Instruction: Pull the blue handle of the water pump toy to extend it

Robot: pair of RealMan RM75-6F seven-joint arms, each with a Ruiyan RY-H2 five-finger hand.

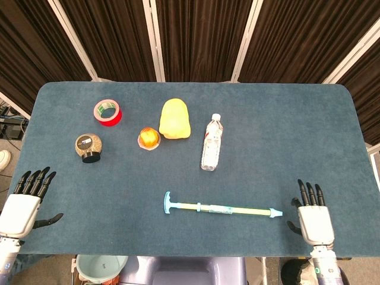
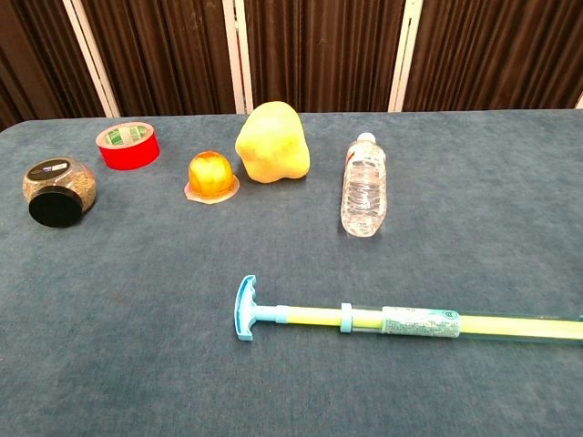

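Observation:
The water pump toy (image 1: pixel 225 209) lies flat near the table's front edge, a thin yellow-green tube with a pale blue tip on the right. Its blue T-shaped handle (image 1: pixel 168 202) is at the left end, also seen in the chest view as the handle (image 2: pixel 245 309) on the tube (image 2: pixel 419 323). My right hand (image 1: pixel 312 215) is open, palm down, fingers apart, just right of the toy's tip and not touching it. My left hand (image 1: pixel 25 202) is open at the table's front left corner, far from the handle. Neither hand shows in the chest view.
Behind the toy lie a clear water bottle (image 1: pixel 211 142), a yellow lumpy object (image 1: pixel 174 119), an orange jelly cup (image 1: pixel 149 139), a red tape roll (image 1: pixel 107 112) and a small jar with a black lid (image 1: pixel 89 148). The blue table (image 1: pixel 285 136) reaches under my hands.

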